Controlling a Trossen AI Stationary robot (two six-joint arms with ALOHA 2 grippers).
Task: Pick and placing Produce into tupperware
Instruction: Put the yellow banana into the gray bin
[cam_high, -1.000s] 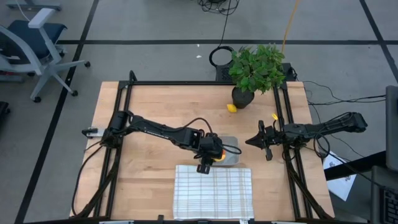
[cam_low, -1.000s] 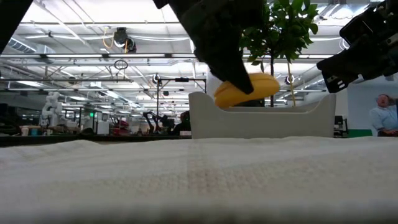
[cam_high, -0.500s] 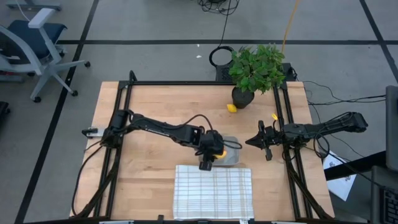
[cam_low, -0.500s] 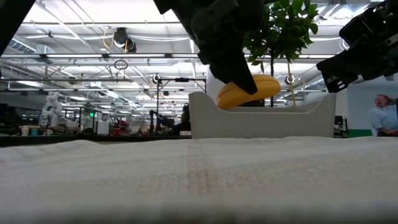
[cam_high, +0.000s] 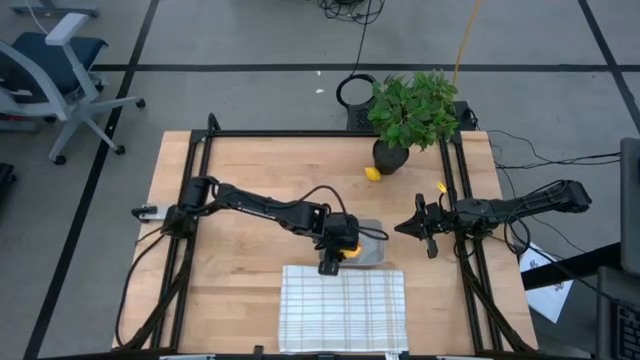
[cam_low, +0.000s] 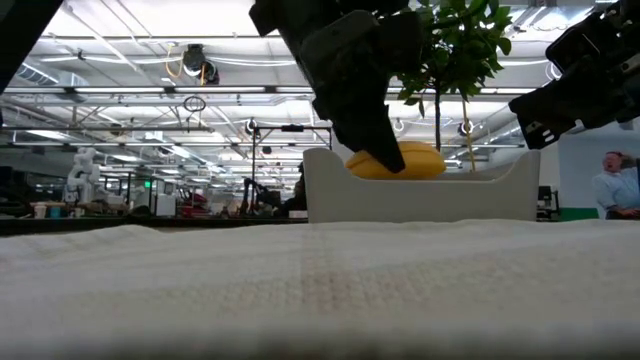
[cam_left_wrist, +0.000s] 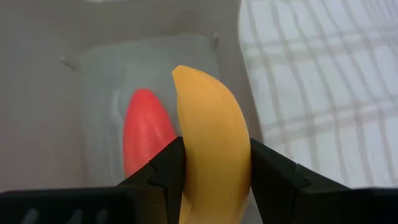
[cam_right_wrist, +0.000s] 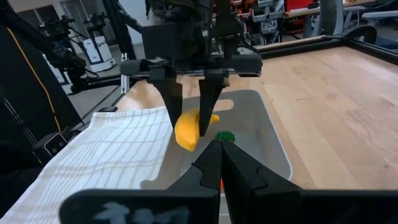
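My left gripper is shut on the yellow banana over the near left part of the translucent grey tupperware. In the low view the banana sits partly behind the tub's near wall. An orange-red carrot lies on the tub's floor beside the banana, its green top toward my left arm. The small yellow lemon rests on the table by the plant pot. My right gripper waits shut at the table's right, pointing level at the tub. My left gripper pinches the banana's two sides between its two fingers, about the middle of its length. The fingers come slanting down from the table's left and lie across the banana. The banana's far end points into the tub; whether it touches the floor cannot be told.
A white grid-lined cloth lies against the tub's near side. A leafy potted plant stands at the far right of the table. A person shows in the room beyond. Bare wood lies left of the tub.
My left gripper has sunk with the banana. The banana was above the tub's rim and now sits lower, its underside behind the tub's near wall. The grip has stayed the same.
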